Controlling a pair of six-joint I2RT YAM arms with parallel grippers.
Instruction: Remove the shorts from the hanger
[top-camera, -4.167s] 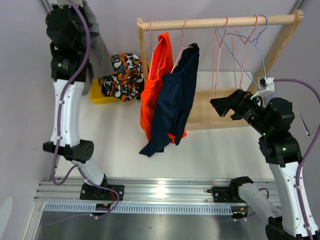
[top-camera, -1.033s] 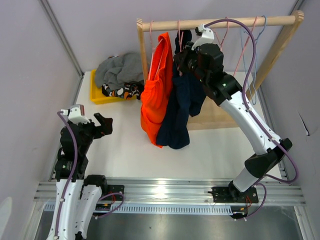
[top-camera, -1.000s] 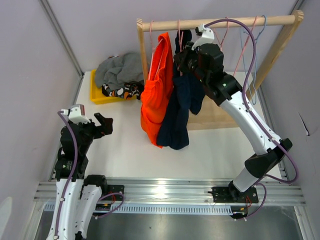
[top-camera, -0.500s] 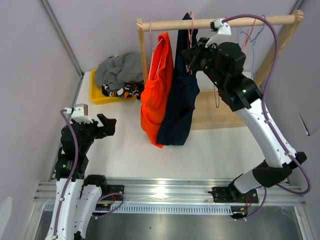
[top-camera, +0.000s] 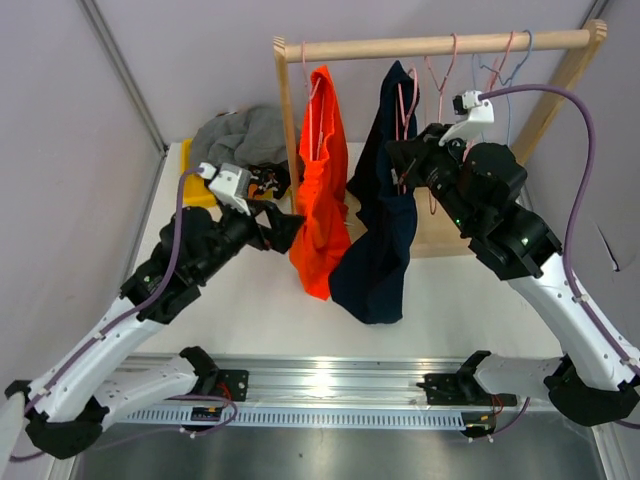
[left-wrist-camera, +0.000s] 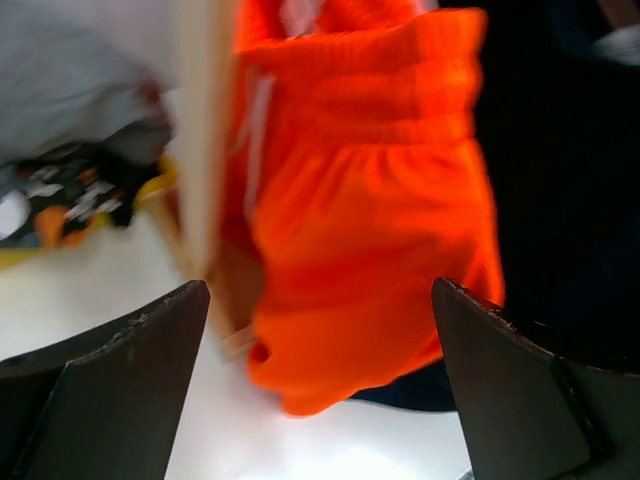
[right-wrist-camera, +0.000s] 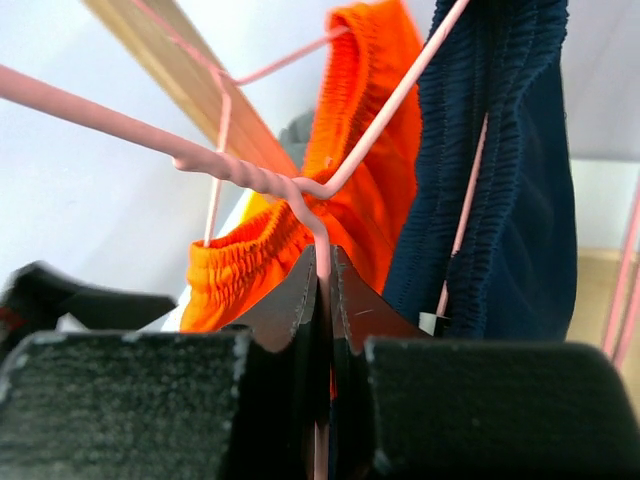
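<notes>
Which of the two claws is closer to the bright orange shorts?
Left. The left gripper is open just beside the orange shorts; the right gripper is farther off, shut on the pink hanger carrying the navy shorts.

Bright orange shorts hanging lengthwise on a pink wire hanger, navy blue shorts draped over a second pink hanger just beside, grey shorts heaped behind, patterned shorts beneath them, partly hidden.

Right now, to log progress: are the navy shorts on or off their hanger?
On: the navy shorts drape over the pink hanger wire.
</notes>
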